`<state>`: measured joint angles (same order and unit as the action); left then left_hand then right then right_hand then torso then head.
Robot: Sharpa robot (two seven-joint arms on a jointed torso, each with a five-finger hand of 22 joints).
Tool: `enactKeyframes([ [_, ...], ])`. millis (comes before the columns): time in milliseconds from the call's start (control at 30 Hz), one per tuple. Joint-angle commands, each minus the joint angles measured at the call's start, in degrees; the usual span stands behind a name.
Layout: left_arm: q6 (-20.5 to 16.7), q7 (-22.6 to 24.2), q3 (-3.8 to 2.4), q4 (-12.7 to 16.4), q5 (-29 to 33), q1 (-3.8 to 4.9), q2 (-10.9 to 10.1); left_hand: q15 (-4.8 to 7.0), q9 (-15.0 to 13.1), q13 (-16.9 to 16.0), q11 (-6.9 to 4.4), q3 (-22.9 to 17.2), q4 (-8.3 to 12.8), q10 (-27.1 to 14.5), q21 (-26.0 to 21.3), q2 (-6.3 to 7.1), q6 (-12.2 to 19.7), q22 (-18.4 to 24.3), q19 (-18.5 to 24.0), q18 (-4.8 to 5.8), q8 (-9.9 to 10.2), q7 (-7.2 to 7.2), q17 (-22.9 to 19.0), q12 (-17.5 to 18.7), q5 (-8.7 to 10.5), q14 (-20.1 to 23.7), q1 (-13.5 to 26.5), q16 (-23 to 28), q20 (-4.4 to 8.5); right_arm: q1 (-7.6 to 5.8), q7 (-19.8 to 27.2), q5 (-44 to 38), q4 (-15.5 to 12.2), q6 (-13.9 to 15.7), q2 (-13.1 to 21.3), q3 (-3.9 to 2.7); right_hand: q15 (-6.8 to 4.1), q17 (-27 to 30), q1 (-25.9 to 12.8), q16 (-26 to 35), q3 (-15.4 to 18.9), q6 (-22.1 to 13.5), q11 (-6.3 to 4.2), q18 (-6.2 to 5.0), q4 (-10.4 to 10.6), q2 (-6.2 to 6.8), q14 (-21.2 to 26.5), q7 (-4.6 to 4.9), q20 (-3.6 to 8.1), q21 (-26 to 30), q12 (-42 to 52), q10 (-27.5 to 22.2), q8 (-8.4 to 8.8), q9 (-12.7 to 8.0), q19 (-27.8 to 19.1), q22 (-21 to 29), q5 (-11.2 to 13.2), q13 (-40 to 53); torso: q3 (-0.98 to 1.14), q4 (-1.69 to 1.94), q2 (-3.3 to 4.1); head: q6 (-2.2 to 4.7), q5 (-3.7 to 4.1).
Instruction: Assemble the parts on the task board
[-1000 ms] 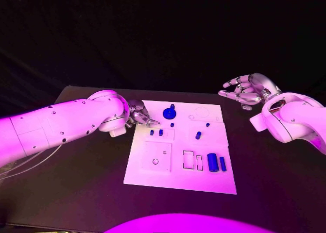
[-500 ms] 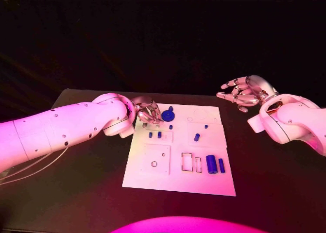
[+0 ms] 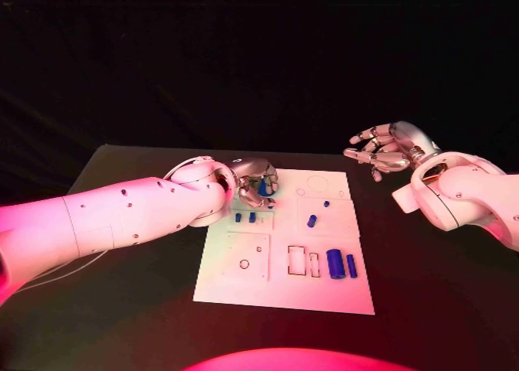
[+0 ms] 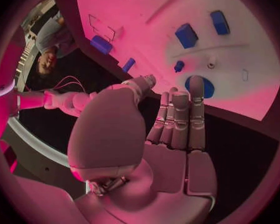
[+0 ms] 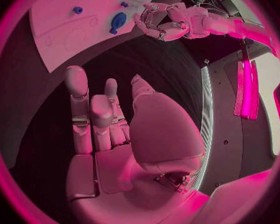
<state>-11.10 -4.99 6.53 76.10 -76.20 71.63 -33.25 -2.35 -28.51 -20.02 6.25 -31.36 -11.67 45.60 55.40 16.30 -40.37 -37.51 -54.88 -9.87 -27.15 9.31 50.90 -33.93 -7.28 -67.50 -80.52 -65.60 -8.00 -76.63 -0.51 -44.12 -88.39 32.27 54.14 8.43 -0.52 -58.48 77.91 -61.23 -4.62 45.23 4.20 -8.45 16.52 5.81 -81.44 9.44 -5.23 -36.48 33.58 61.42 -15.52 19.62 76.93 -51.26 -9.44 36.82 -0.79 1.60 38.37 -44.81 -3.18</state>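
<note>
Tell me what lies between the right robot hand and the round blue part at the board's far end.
Head view: bare black table, then empty white board, between right robot hand and round blue part.

One white task board, eight blue parts, two hands.

Arms: smooth white rounded shells, left arm dotted with small dark screw holes.
Hands: silver metal, many-fingered left hand and right hand, segmented fingers.
Cables: thin pale cables beneath the left arm.
</note>
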Motion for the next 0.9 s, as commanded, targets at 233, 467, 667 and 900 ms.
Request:
enactKeyframes([
  [233,0.69,0.49,0.32,-2.11,-10.19,-0.05,2.59,0.15,1.81,1.66,0.01,0.86,0.36,0.41,1.98,-0.14,-1.14,-2.29,-2.59,-0.33,1.34,-0.26,2.33,0.85,0.19,-2.89,-1.13,-3.32,0.18,0.02,1.48,0.08,-0.28,0.58,0.04,-0.01,0.03,-0.08,0.43,0.39,-0.44,0.26,0.09,-0.62,-0.07,0.39,0.01,-0.12,0.09,0.7,-0.9,0.33,-0.31,-0.13,0.63,0.45,-0.14,-0.84,0.04,-0.1,0.08,0.03,0.23],
  [467,4.94,-2.23,0.37,-3.34,-12.0,-0.06,3.99,0.35,3.23,2.64,-0.21,0.93,0.51,1.09,6.01,-0.08,-2.6,-7.53,-6.15,0.61,2.25,-0.69,4.89,0.81,0.3,-5.15,-1.44,-6.47,0.34,0.02,1.52,0.09,-0.4,0.77,0.09,-0.01,0.07,-0.01,0.37,0.74,-0.52,0.2,0.14,-0.66,-0.06,0.51,0.04,-0.08,0.08,1.29,-1.56,0.37,-0.38,-0.2,0.71,0.88,-0.13,-1.46,0.09,-0.06,0.04,-0.14,0.41],
  [667,7.49,-3.58,0.4,-4.64,-12.57,-0.09,4.98,0.38,3.82,2.99,-0.22,0.85,0.64,1.53,7.4,-0.26,-3.14,-9.23,-7.24,0.9,2.7,-0.61,5.71,0.67,0.3,-5.98,-1.68,-7.64,0.36,0.02,1.63,0.1,-0.49,1.03,0.12,-0.01,0.1,0.11,0.34,1.06,-0.6,0.21,0.18,-0.69,-0.06,0.56,0.12,-0.06,0.05,1.77,-2.02,0.34,-0.46,-0.24,0.71,1.22,-0.13,-1.89,0.0,-0.03,0.03,-0.34,0.51],
  [900,8.42,-4.07,0.41,-5.17,-12.66,-0.11,5.21,0.37,4.35,3.15,-0.2,0.4,0.76,2.56,8.68,-0.49,-4.17,-10.79,-8.11,1.16,2.96,-0.37,6.45,0.18,0.17,-6.68,-1.87,-8.71,0.34,0.02,1.68,0.16,-0.54,1.16,0.12,-0.01,0.14,0.06,0.29,1.21,-0.67,0.19,0.22,-0.7,-0.06,0.62,0.14,-0.02,0.03,2.04,-2.51,0.34,-0.52,-0.29,0.76,1.41,-0.13,-2.34,0.0,0.03,-0.01,-0.52,0.7],
])
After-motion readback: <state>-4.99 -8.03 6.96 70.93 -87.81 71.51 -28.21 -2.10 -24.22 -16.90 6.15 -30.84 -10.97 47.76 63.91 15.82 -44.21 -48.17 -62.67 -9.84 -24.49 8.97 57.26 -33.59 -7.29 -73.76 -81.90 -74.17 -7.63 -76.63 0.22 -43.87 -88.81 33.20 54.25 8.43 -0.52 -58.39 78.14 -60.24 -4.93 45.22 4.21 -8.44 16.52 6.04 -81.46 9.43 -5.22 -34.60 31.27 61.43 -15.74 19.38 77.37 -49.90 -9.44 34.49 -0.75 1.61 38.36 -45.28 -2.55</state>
